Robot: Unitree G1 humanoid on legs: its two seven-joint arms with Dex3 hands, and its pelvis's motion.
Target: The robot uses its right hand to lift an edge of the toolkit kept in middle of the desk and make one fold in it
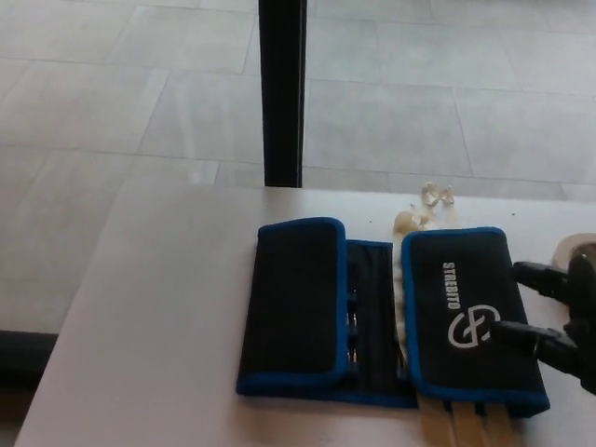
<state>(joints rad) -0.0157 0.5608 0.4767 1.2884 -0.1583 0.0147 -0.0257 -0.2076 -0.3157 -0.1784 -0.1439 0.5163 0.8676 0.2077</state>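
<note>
**Q:** Black fabric with blue piping — where is the toolkit (382, 312) lying?

**A:** It is lying flat near the middle of the desk (158, 307). Both end flaps are sitting turned in over the centre. The right flap (466, 312) is showing its printed outer face, so the one fold appears made.

**Q:** What is the right hand (559, 321) doing?

**A:** It is moving above the right flap's outer edge, with two fingers (520, 335) reaching over the fabric. Fingers are spread apart; nothing is being gripped. The left hand is not showing.

**Q:** How is the material likely handling?

**A:** Judged soft and pliable, light at the flaps, heavier and stiffer along the tool-filled centre. The piped border is looking like the firmest pinch point; take hold there, mid-edge. Pale straps (421, 207) are trailing out from under the right flap and could be snagging a finger
</note>
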